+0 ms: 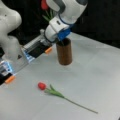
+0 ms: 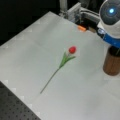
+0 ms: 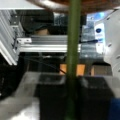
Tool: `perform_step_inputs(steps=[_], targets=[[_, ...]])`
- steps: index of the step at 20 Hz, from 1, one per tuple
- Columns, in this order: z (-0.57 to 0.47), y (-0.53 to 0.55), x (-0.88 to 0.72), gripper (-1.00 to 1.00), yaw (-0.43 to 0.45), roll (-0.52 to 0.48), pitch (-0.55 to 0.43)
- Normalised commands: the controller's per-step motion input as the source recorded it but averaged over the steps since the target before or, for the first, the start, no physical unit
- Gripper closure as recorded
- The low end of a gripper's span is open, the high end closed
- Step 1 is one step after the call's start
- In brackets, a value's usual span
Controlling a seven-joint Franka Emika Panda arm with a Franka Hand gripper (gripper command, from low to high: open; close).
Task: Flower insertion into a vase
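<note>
Gripper (image 3: 71, 92) clenched on a tulip stem (image 3: 73, 50) above the vase (image 1: 64, 52): insertion under way; second tulip (image 1: 53, 92) lies mid-surface.

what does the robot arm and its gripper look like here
In both front views the arm is glossy white with rounded, bulbous links and dark grey joint seams. A bright blue band wraps the wrist, and a round cap on one joint glows with a blue light. In the wrist view the gripper has two blocky black fingers.

Vase (image 1: 64, 53) looks wooden, matt; table (image 1: 95, 75) smooth.
</note>
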Motion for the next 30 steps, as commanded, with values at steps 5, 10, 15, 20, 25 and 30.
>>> perform_step_inputs(steps=[5,10,15,20,25,30], targets=[[0.04,-0.1,0.27,-1.0,0.075,-0.134,0.067],[0.06,-0.09,0.29,-1.0,0.072,-0.117,0.115],[0.04,-0.05,0.26,-1.0,0.07,-0.103,0.145],[0.03,-0.05,0.25,-1.0,0.059,-0.108,0.112],[0.15,-0.17,0.26,-1.0,0.01,-0.111,-0.28],[0.23,-0.26,0.14,-1.0,0.076,-0.133,-0.415]])
